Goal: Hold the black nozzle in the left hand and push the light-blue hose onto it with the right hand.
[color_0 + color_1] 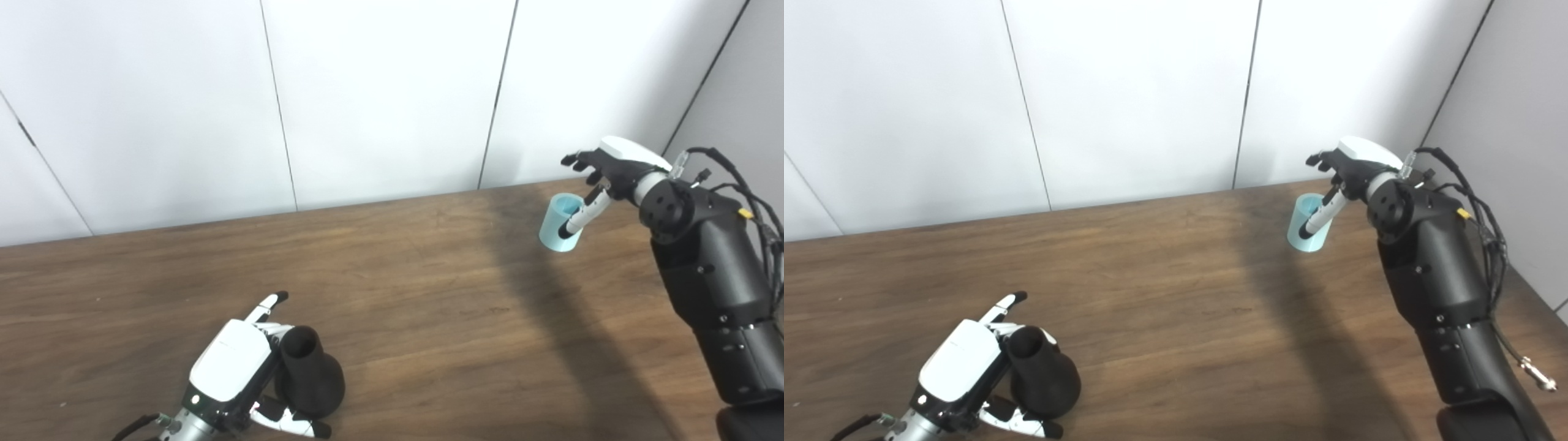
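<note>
The black nozzle stands on the wooden table at the near left, wide base down and narrow mouth up. My left hand is wrapped around it from the left, fingers behind its neck and thumb along its base, with one finger sticking out. The light-blue hose, a short open tube, stands at the far right of the table. My right hand is just above and to the right of it, fingers spread over its top and thumb lying across its front, not closed on it.
White wall panels rise right behind the table's far edge. My right forearm with loose cables stands over the right side of the table. A wide stretch of tabletop separates the two hands.
</note>
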Controlling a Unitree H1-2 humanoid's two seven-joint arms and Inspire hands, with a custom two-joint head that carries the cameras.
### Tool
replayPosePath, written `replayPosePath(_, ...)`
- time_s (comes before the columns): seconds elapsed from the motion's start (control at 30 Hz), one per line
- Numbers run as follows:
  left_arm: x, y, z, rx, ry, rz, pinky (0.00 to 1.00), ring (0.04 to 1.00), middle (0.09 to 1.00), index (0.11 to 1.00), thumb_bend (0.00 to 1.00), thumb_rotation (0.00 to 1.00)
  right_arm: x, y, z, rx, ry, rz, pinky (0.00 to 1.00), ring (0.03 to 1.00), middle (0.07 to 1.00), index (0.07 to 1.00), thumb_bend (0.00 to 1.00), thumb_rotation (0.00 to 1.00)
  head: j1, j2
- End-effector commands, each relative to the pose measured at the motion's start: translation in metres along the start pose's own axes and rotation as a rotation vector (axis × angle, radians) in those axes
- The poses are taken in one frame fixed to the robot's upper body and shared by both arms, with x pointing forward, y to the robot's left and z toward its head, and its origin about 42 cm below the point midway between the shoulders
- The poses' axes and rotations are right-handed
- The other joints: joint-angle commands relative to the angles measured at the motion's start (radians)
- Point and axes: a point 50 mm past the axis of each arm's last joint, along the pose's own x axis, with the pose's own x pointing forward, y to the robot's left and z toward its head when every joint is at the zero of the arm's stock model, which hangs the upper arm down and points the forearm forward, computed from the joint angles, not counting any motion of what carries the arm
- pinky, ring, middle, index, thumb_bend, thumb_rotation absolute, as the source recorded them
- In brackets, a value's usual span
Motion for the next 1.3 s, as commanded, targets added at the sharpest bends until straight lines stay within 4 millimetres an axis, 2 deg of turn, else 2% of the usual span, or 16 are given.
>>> replayPosePath(0.0,-0.030,-0.035,0.010,-0.011,-0.012,-0.200,0.94,0.533,0.476,0.497,0.52,0.00,0.003,-0.019,-0.017,0.061,0.007,-0.188,0.58,0.764,0.866,0.909,0.99,0.19,-0.002,0.001)
replayPosePath(0.07,-0.031,-0.035,0.009,-0.014,-0.009,-0.199,0.94,0.532,0.475,0.497,0.52,0.00,0.006,-0.010,-0.033,0.142,0.016,-0.284,0.65,0.811,0.890,0.929,1.00,0.22,-0.007,0.003)
replayPosePath(0.13,-0.032,-0.035,0.008,-0.016,-0.007,-0.199,0.95,0.531,0.476,0.496,0.52,0.00,0.005,-0.004,-0.042,0.216,0.017,-0.353,0.72,0.863,0.923,0.953,1.00,0.29,-0.008,0.003)
replayPosePath(0.17,-0.032,-0.035,0.007,-0.016,-0.005,-0.201,0.95,0.531,0.476,0.496,0.52,0.00,0.002,0.000,-0.046,0.267,0.018,-0.388,0.73,0.871,0.932,0.963,1.00,0.32,-0.010,0.001)
replayPosePath(0.23,-0.033,-0.035,0.006,-0.013,-0.003,-0.205,0.95,0.532,0.478,0.494,0.52,0.00,-0.004,0.008,-0.052,0.357,0.023,-0.445,0.66,0.841,0.936,0.980,1.00,0.38,-0.012,0.000)
replayPosePath(0.37,-0.035,-0.036,0.004,-0.011,-0.005,-0.209,0.96,0.534,0.480,0.491,0.52,0.00,-0.012,0.024,-0.065,0.464,0.025,-0.498,0.74,0.896,0.983,0.999,1.00,0.42,-0.015,-0.001)
replayPosePath(0.47,-0.036,-0.036,0.003,-0.009,-0.004,-0.216,0.96,0.537,0.482,0.489,0.52,0.00,-0.016,0.031,-0.071,0.500,0.036,-0.515,0.76,0.904,0.983,1.000,1.00,0.44,-0.017,-0.001)
replayPosePath(0.57,-0.037,-0.037,0.001,-0.012,-0.001,-0.218,0.97,0.534,0.484,0.487,0.52,0.00,-0.016,0.038,-0.076,0.542,0.037,-0.502,0.74,0.890,0.977,1.000,1.00,0.44,-0.022,-0.001)
replayPosePath(0.7,-0.038,-0.036,0.001,-0.008,-0.002,-0.222,0.97,0.535,0.484,0.487,0.52,0.00,-0.019,0.050,-0.079,0.599,0.026,-0.471,0.71,0.867,0.955,1.000,1.00,0.50,-0.022,0.001)
replayPosePath(0.73,-0.038,-0.036,0.001,-0.008,-0.003,-0.222,0.97,0.535,0.485,0.485,0.52,0.00,-0.021,0.053,-0.077,0.625,0.015,-0.465,0.71,0.849,0.919,0.985,1.00,0.46,-0.022,0.001)
replayPosePath(0.9,-0.038,-0.036,0.000,-0.008,-0.005,-0.220,0.96,0.533,0.483,0.488,0.52,0.00,-0.034,0.067,-0.070,0.761,-0.088,-0.387,0.81,0.889,0.929,0.990,1.00,0.48,-0.023,-0.001)
replayPosePath(0.97,-0.037,-0.036,0.000,-0.006,-0.004,-0.226,0.96,0.535,0.484,0.486,0.52,0.00,-0.038,0.072,-0.068,0.783,-0.119,-0.352,0.84,0.898,0.928,0.994,1.00,0.45,-0.023,-0.001)
replayPosePath(1.2,-0.037,-0.036,0.000,-0.013,-0.006,-0.211,0.96,0.533,0.483,0.487,0.52,0.00,-0.040,0.101,-0.070,0.795,-0.090,-0.277,0.83,0.886,0.913,0.954,1.00,0.45,-0.021,-0.003)
replayPosePath(1.27,-0.037,-0.036,0.000,-0.011,-0.008,-0.209,0.95,0.530,0.480,0.491,0.52,0.00,-0.036,0.112,-0.076,0.788,-0.095,-0.275,0.81,0.865,0.895,0.943,1.00,0.48,-0.020,-0.004)
